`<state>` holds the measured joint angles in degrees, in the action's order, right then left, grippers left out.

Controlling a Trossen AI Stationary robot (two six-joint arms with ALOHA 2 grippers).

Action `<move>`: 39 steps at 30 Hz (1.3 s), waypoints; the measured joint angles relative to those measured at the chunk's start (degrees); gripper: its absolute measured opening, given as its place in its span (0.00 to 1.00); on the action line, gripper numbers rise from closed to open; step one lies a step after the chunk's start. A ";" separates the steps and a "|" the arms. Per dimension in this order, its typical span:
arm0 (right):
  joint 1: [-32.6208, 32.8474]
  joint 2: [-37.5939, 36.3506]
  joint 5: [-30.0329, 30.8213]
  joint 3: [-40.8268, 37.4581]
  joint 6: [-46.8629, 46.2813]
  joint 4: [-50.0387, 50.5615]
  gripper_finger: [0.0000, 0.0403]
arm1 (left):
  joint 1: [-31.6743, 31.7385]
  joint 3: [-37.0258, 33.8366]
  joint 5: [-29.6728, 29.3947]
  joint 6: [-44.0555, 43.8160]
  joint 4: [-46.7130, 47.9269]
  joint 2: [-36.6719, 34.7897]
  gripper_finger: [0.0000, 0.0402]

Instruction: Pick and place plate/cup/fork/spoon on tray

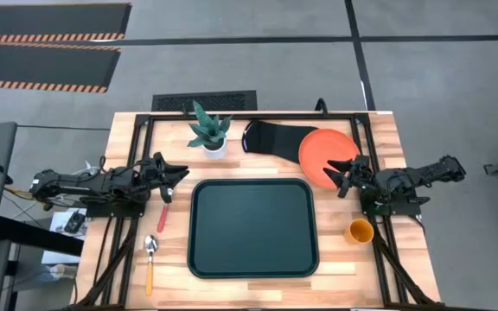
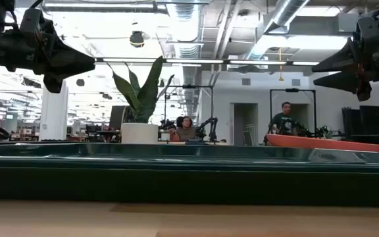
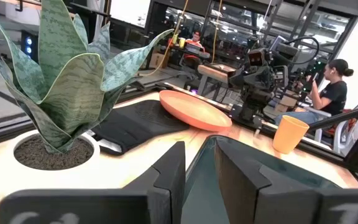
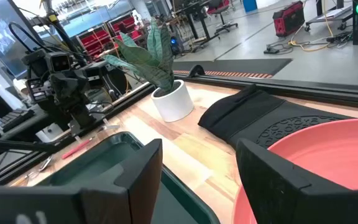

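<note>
1. The tray (image 1: 253, 228) lies flat in the middle of the counter (image 1: 379, 268), nothing on it, its slightly longer sides running left to right in the high view.
2. The plate (image 1: 325, 149) sits off the tray's far right corner, tilted: its far-left edge rests on the black oven mitt (image 1: 271, 138), and its near edge is under the right claw.
3. The cup (image 1: 360, 231) stands upright, mouth up, to the right of the tray's right edge, about level with its middle, apart from it.
4. The fork (image 1: 162, 217) lies just left of the tray's far left corner, its red handle running roughly front to back; its tines are hidden under the left claw.
5. The spoon (image 1: 150, 263) lies left of the tray nearer the front, long axis front to back, silver bowl pointing to the far side and orange handle toward the front edge.
6. The right claw (image 1: 342, 176) hovers above the near edge of the plate, pointing toward the counter's middle, fingers spread wide and gripping nothing.
7. The left claw (image 1: 177, 178) hangs above the counter just over the fork's far end, pointing right toward the tray; its fingers stand narrowly apart with nothing between them.
8. A potted plant (image 1: 209, 131) stands beyond the tray's far left corner, left of the mitt.
9. In the low view, people (image 2: 283, 121) sit in the room behind.
</note>
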<state>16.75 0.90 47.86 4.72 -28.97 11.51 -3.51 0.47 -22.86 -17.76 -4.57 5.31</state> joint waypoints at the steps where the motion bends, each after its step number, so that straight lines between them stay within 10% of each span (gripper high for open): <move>1: -0.01 -0.01 0.01 0.02 0.00 -0.01 0.58 | -0.02 0.02 -0.01 0.00 -0.01 0.00 0.19; 39: -0.02 -0.02 0.02 0.02 0.00 -0.02 0.58 | 0.00 0.02 -0.52 -7.24 -0.64 0.02 0.19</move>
<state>16.73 0.89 47.88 4.73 -28.97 11.49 -3.51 0.49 -23.38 -24.99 -5.20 5.32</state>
